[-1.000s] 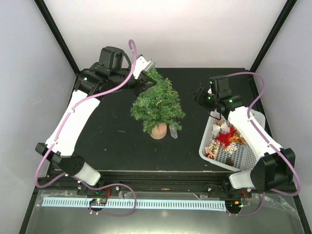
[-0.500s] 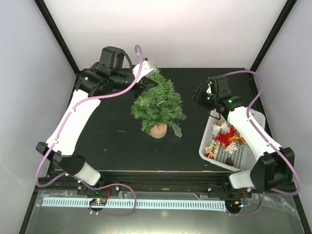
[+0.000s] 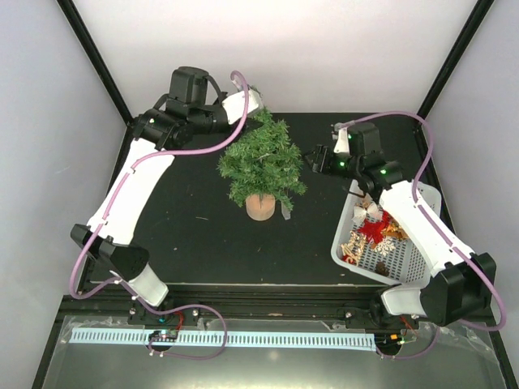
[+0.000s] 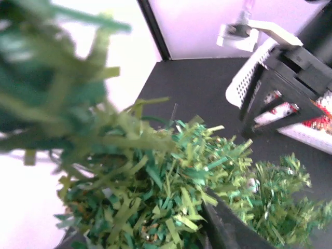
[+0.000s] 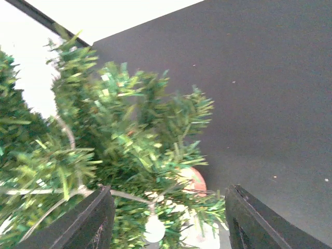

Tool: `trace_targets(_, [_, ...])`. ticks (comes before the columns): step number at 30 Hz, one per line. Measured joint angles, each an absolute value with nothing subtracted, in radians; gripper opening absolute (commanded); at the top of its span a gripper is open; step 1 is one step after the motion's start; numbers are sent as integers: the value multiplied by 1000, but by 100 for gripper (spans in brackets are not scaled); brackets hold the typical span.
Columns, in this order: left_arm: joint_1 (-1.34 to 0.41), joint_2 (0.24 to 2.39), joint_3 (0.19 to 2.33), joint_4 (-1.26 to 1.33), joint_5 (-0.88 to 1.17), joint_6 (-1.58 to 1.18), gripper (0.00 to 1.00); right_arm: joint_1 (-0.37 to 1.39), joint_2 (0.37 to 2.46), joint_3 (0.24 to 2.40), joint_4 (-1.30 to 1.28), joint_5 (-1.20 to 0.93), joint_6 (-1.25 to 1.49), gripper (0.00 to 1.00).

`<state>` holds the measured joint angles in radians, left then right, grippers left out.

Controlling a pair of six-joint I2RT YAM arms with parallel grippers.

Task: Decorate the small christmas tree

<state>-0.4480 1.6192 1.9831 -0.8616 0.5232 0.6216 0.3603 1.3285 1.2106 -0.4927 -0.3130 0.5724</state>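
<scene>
The small christmas tree (image 3: 263,162) stands upright on its wood base (image 3: 260,207) in the middle of the black table. My left gripper (image 3: 250,102) is at the tree's tip. In the left wrist view the needles (image 4: 155,176) fill the space between the jaws, and one finger (image 4: 231,231) shows at the lower right. It is partly open and opening at the top branches. My right gripper (image 3: 319,159) is open and empty, close to the tree's right side. In the right wrist view the branches (image 5: 129,129) lie ahead between the fingers (image 5: 96,220). A thin pale cord with a small white bulb (image 5: 154,229) hangs there.
A white basket (image 3: 349,235) with red and gold ornaments (image 3: 375,231) sits at the right, under my right arm. A small clear piece (image 3: 285,212) lies by the tree's base. Black frame posts stand at both back corners.
The tree was tilted by its top and now stands upright, its base shifted slightly. My left gripper moved back with the tip. My right gripper moved left toward the tree.
</scene>
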Motion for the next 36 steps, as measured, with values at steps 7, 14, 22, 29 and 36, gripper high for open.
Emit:
trace_targets(7, [-438,1639,1990,-800,484,636,60,454,1356,1254,-490,-324,540,59])
trace_targets(14, [-430,1657,1990,-739,418,635,65,537,1387,1259,-473,-328,542,57])
trace_targets(22, [-426,1701,2010,-690,351,628,65,639,1388,1246,-443,-326,567,56])
trace_targets(29, [-424,1708,2012,-678,317,620,67,709,1391,1228,-429,-322,585,56])
trace_targets(36, [-397,1704,2008,-675,299,603,69,759,1406,1228,-418,-308,585,56])
